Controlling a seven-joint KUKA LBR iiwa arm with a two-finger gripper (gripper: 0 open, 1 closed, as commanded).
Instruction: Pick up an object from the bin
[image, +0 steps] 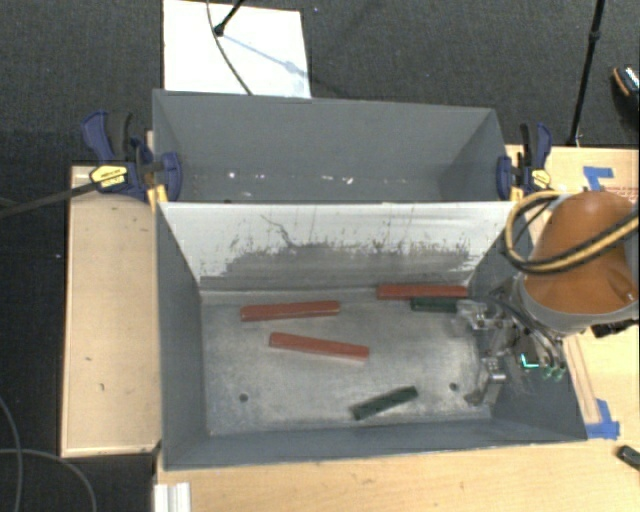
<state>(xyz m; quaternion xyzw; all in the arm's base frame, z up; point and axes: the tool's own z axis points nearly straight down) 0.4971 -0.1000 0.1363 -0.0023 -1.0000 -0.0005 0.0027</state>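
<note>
Five bars (318, 346) lie flat in the bin (185, 330), the back red bar and the back green bar right against each other, the other three apart. The gripper (487, 378) hangs by the right wall, between the back green bar (438, 304) and the front green bar (384, 402). Whether its jaws are spread, I cannot tell.

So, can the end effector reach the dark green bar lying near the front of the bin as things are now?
Probably yes. The dark green bar lies flat and alone, and only bare bin floor separates it from the end effector.
</note>
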